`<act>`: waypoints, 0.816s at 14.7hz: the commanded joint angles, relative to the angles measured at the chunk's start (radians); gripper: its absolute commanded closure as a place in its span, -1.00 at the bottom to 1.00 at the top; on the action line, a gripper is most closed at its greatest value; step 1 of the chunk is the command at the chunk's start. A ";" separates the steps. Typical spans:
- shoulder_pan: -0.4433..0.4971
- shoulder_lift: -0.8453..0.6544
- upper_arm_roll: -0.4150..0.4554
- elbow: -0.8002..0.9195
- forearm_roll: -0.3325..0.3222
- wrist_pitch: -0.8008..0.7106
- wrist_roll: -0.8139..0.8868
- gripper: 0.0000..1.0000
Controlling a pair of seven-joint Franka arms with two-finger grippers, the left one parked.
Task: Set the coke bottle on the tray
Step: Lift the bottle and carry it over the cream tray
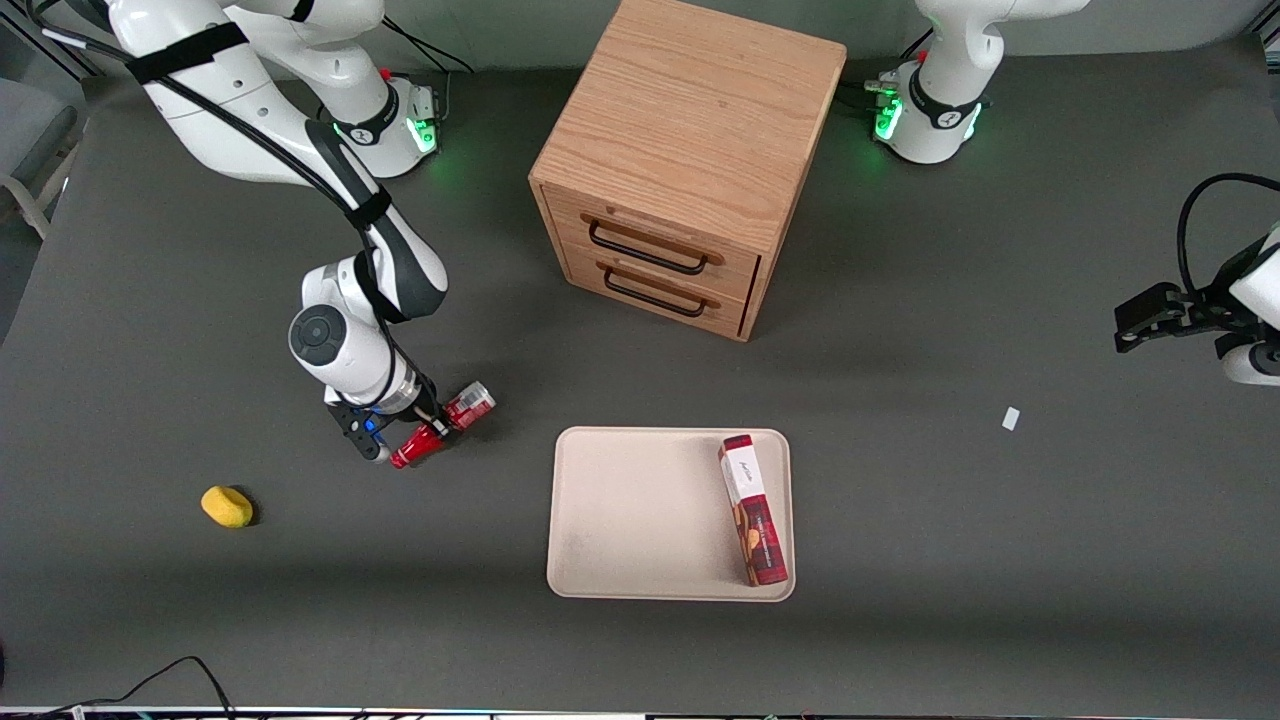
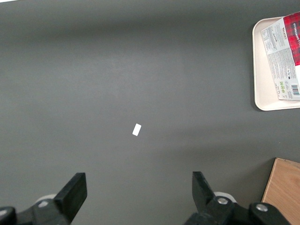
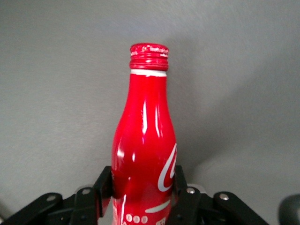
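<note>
The coke bottle [image 1: 447, 422] is small, red, with a silvery base end and white lettering. It lies tilted at the table surface toward the working arm's end, cap pointing toward the front camera. My right gripper [image 1: 432, 425] is shut on its body. In the right wrist view the bottle [image 3: 145, 145] fills the space between the two black fingers [image 3: 104, 187], which press its sides. The beige tray [image 1: 630, 520] lies flat, beside the bottle toward the middle of the table, a short gap apart. Its corner also shows in the left wrist view [image 2: 265, 75].
A red-and-white biscuit box [image 1: 753, 510] lies on the tray along its edge nearest the parked arm. A wooden drawer cabinet [image 1: 680, 160] stands farther from the camera than the tray. A yellow lump [image 1: 227, 506] and a small white scrap [image 1: 1011, 418] lie on the table.
</note>
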 commanded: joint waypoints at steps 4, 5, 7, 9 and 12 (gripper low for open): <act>0.004 -0.054 0.001 0.323 0.001 -0.407 -0.163 1.00; 0.006 -0.042 0.001 0.415 0.001 -0.485 -0.191 1.00; 0.016 -0.005 0.007 0.574 0.004 -0.581 -0.319 1.00; 0.035 0.032 0.025 0.681 0.012 -0.600 -0.396 1.00; 0.068 0.130 0.080 0.830 -0.015 -0.600 -0.437 1.00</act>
